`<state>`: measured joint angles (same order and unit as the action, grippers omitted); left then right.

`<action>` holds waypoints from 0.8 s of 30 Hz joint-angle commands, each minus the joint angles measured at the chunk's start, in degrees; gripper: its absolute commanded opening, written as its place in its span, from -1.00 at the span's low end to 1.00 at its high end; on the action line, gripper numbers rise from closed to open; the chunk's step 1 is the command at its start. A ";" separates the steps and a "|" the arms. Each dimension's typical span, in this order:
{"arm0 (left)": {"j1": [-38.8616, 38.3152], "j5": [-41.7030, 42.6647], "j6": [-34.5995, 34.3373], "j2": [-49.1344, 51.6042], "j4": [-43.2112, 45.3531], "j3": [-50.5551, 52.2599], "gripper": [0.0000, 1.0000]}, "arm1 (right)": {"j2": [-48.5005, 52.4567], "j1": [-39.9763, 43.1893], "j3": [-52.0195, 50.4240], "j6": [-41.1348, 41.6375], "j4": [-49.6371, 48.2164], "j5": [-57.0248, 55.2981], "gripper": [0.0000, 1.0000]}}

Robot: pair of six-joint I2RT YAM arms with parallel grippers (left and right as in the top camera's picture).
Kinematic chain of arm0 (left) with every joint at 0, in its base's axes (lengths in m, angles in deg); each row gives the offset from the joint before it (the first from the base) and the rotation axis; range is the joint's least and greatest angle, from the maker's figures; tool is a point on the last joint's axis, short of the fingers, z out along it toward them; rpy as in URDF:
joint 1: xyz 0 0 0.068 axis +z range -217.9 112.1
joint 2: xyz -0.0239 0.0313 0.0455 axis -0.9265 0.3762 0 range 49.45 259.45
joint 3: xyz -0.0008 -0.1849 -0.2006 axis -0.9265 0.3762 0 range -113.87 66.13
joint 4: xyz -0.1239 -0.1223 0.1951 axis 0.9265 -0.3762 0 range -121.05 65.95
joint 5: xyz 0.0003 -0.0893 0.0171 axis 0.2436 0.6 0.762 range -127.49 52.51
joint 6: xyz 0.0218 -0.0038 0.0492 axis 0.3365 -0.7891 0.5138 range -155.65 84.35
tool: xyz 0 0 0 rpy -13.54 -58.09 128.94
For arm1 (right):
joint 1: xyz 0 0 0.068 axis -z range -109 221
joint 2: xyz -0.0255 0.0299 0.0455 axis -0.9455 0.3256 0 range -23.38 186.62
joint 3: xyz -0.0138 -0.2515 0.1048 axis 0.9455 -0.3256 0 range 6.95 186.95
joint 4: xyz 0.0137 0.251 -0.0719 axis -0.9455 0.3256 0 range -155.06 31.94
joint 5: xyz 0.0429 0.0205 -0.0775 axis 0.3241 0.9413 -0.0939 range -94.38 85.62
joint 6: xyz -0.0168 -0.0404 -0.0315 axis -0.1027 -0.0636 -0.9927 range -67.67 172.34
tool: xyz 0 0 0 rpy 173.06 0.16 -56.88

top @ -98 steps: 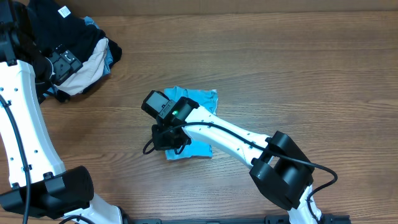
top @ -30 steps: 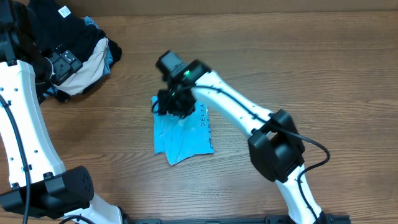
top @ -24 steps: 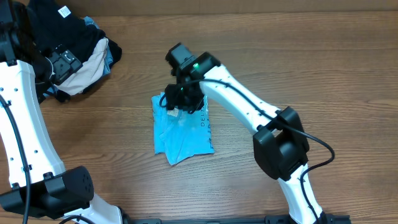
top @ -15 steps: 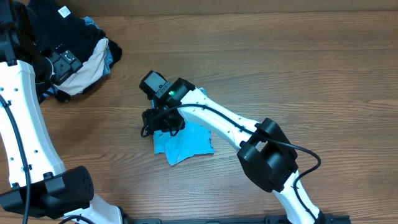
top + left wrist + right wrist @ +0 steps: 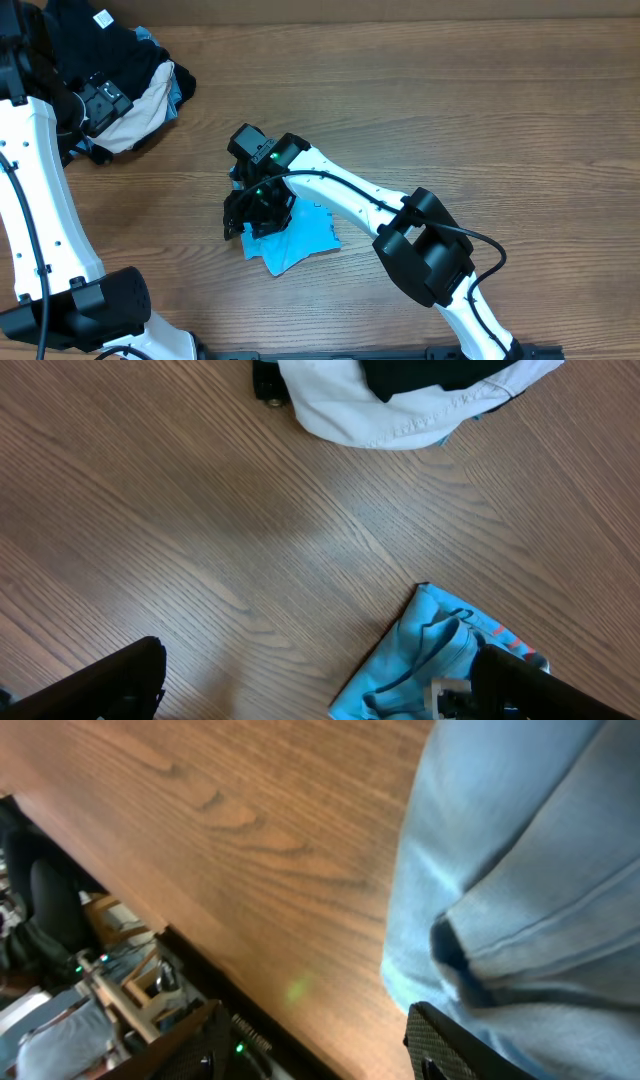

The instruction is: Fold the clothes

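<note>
The overhead view is showing the whole table (image 5: 450, 120). A sky-blue T-shirt (image 5: 300, 238) is lying bunched near its middle. The right gripper (image 5: 250, 212) is hanging over the shirt's left edge and hiding part of it. Well apart, at the far left corner, the left gripper (image 5: 100, 100) is hovering over a heap where a black garment (image 5: 110, 45) with a white tag (image 5: 103, 18) is lying beside a cream garment (image 5: 140, 118).

The overhead view is not showing how the jaws are standing; the wrist views are. In the left wrist view the left gripper's fingers (image 5: 110, 685) are standing spread as wide as the frame, over bare wood and holding nothing. The cream garment is lying at the top edge. The T-shirt is lying at the lower right, just by one finger, with a bit of red print showing.

In the right wrist view the right gripper's fingers (image 5: 450, 1045) are standing apart, with bare wood showing between them. The T-shirt is filling the right half of that view. Its folded edge is reaching down to the right-hand finger, and the other finger is sitting over bare table. No cloth is showing between the two fingers. This view is also showing the table's edge, with blurred gear beyond it.
</note>
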<state>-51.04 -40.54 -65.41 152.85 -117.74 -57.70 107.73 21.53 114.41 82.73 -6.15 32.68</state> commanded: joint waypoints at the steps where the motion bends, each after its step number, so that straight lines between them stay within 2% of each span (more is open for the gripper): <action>1: -0.17 -0.50 1.09 0.11 -0.15 0.00 1.00 | -4.39 0.48 1.42 0.00 0.46 2.47 0.23; 3: -0.17 -0.52 1.09 0.11 -0.13 0.00 1.00 | -7.87 1.70 1.46 0.00 1.77 -2.34 0.24; 5: -0.17 -0.48 1.53 0.11 -0.33 0.00 1.00 | -10.88 4.46 2.64 0.04 6.29 -11.39 0.39; 6: -0.17 -0.46 1.53 0.11 -0.46 0.00 1.00 | -12.39 6.84 3.50 0.07 9.35 -16.37 0.63; 7: -0.17 -0.46 1.55 0.13 -0.42 0.02 1.00 | -13.66 9.49 3.69 0.07 11.61 -20.00 1.00; 11: -0.46 2.54 4.55 0.13 2.36 4.39 1.00 | -14.95 20.55 3.54 -0.44 14.84 -21.86 1.00; 16: -3.08 14.97 10.86 0.13 13.14 26.05 1.00 | -14.95 31.85 3.50 -4.96 15.82 -22.03 1.00; 19: -4.90 19.23 12.39 0.13 19.85 34.75 1.00 | -14.95 33.99 3.50 -5.40 16.68 -22.05 1.00; 22: -7.19 24.35 13.33 0.13 31.41 47.12 1.00 | -14.95 34.34 3.50 -7.10 16.85 -22.08 1.00; 24: -7.56 26.18 14.38 0.13 35.67 51.25 1.00 | -14.95 34.34 3.50 -8.41 16.90 -22.36 1.00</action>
<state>-57.86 -19.60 -53.63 153.31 -85.46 -11.78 93.90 55.97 117.21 76.87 10.92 10.67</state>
